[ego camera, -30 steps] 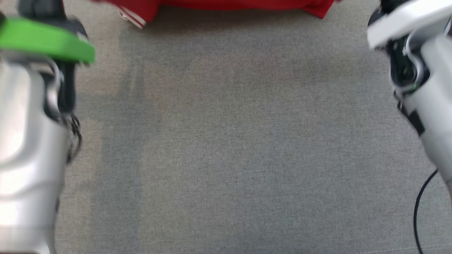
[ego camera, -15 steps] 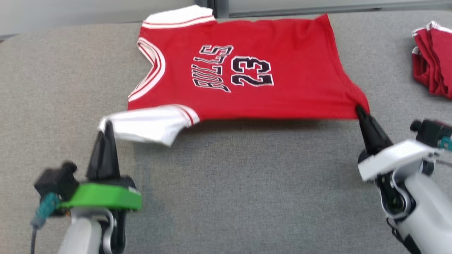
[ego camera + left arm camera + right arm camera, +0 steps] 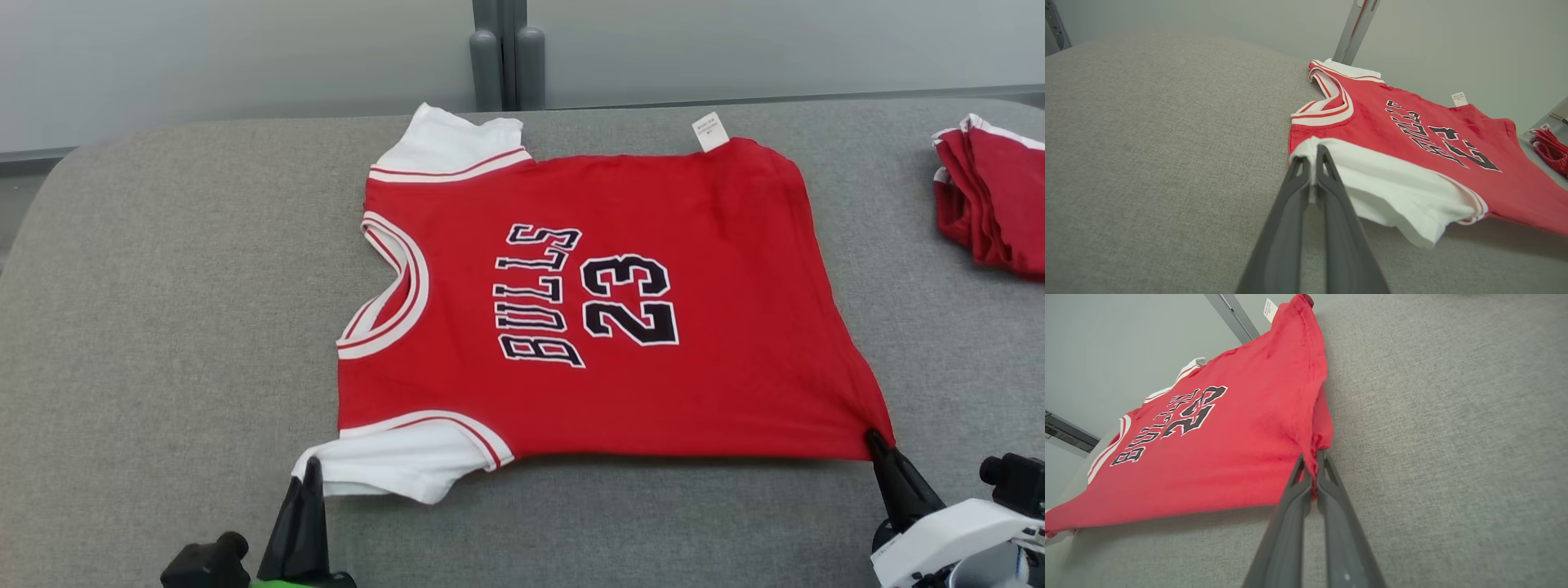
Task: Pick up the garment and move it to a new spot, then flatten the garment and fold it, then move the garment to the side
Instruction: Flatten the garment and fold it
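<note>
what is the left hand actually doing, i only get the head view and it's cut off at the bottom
observer: The left hand is shut on the edge of the jersey's white sleeve; the left wrist view shows cloth pinched between both fingers.
operator: and the right one, same
observer: The right hand is shut too, with the red hem corner bunched between its fingers.
operator: is the near edge down flat
observer: No. In the right wrist view the near edge hangs above the grey surface, with a shadow under it.
</note>
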### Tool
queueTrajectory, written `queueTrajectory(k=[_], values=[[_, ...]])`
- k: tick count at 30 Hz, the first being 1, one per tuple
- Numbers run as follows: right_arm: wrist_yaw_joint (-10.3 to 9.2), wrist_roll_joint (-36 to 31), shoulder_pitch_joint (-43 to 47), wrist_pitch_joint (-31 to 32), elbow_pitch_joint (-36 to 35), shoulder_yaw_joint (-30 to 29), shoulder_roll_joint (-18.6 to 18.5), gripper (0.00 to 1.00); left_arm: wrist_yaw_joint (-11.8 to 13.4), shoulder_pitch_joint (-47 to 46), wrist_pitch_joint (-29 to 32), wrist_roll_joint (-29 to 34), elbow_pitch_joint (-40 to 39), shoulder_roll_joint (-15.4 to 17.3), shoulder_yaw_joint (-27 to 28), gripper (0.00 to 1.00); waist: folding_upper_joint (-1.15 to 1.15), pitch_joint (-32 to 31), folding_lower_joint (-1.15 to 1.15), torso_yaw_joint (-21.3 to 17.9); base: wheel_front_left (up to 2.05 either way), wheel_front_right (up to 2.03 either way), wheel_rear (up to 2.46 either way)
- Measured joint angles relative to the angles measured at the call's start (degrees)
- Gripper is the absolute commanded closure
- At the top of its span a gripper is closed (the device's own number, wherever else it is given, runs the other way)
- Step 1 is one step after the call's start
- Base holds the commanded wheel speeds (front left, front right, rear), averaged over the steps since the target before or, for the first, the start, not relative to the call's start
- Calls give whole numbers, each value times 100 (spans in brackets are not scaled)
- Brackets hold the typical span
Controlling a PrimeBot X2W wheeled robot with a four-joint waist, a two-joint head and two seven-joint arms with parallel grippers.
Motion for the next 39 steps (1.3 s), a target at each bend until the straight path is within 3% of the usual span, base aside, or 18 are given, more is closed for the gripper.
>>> queueTrajectory(k=[7, 14, 27, 39], values=[[0, -402, 601, 542, -404, -711, 339, 100, -97, 196, 0, 186, 132, -3, -51, 100, 0, -71, 0, 48, 0, 0, 0], [-1, -868, 636, 962, -886, -965, 665, 100, -230, -25, 0, 405, 248, 47, -213, 100, 0, -16, 0, 5, 0, 0, 0], [-3, -873, 129, 1803, -1261, -1369, 928, 100, -555, -1379, 182, 749, 664, 417, -506, 100, 0, 92, 0, -56, 0, 0, 0], [-4, -746, -764, 2214, -1163, -1548, 1190, 100, -755, -2831, 124, 849, 1819, 501, -799, 100, 0, 429, 1, -187, 0, 0, 0]])
